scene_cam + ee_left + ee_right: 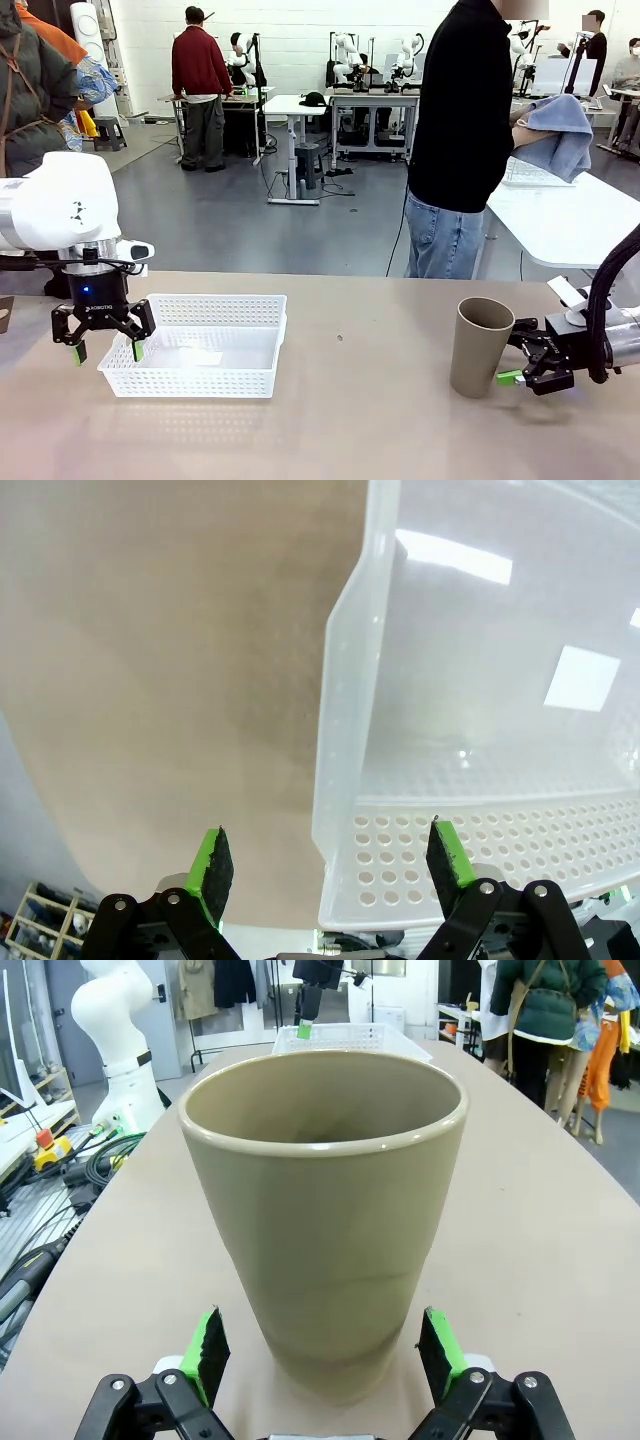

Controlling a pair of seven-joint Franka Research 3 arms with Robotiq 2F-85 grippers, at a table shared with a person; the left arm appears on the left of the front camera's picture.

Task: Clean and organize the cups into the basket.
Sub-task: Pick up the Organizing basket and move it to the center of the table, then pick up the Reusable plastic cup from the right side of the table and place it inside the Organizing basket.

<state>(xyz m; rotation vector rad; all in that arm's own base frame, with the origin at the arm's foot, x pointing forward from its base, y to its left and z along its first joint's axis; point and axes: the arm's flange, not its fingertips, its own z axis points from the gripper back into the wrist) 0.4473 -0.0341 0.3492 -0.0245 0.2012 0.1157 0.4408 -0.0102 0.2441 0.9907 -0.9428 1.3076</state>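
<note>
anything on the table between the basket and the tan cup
No. In the front view, the stretch of table between the basket and the tan cup is bare, apart from a tiny dark speck.

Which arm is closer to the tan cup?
Right arm: jaws open at the base of the cup. Left arm: jaws open over the left end of the basket, across the table.

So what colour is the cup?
Tan-brown, the cup shows best in the right wrist view.
</note>
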